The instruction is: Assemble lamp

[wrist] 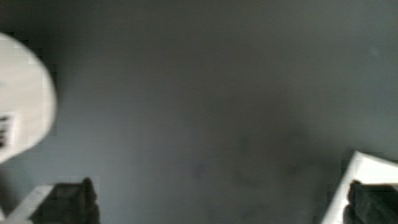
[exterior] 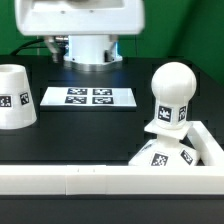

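The white bulb (exterior: 172, 95), round head up, stands on the white square base (exterior: 160, 156) at the exterior view's right, in the corner of the rail. The tapered white shade (exterior: 15, 98) stands alone at the exterior view's left. My gripper (wrist: 217, 192) shows in both views: its two dark fingers (wrist: 64, 205) stand wide apart over the dark table, with nothing between them. A white rounded shape (wrist: 18, 105) sits at the wrist view's edge; I cannot tell which part it is.
The marker board (exterior: 88, 96) lies flat at the middle back. The arm's white base (exterior: 88, 45) stands behind it. A long white rail (exterior: 70, 182) runs along the front and turns back at the right (exterior: 212, 148).
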Tool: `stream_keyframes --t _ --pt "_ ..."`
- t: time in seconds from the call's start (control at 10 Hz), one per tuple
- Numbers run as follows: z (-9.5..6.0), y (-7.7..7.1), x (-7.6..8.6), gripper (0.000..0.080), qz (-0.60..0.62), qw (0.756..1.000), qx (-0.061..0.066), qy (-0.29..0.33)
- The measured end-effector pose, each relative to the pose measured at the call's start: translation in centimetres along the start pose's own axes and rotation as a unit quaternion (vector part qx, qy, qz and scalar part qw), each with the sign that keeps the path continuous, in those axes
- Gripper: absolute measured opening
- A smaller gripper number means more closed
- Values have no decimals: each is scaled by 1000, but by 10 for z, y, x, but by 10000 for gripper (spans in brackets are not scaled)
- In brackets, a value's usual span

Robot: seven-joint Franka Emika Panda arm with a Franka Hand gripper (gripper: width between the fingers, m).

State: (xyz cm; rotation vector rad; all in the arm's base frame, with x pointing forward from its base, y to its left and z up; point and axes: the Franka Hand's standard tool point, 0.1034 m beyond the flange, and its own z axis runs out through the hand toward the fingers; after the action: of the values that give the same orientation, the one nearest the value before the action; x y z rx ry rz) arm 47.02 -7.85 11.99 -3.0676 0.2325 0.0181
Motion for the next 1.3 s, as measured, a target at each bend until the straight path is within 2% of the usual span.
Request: stream_keyframes --t 0.1,0.3,0.6,0.9,1.3 --pt "-2 16 2 699 3 1000 -1 3" --pt "-1 11 1 699 2 1000 -1 1" --pt "2 13 -5 699 -5 1000 -1 -4" --pt "3 42 -12 699 -34 999 -1 -6" --pt "17 58 -15 699 -54 998 -7 -13"
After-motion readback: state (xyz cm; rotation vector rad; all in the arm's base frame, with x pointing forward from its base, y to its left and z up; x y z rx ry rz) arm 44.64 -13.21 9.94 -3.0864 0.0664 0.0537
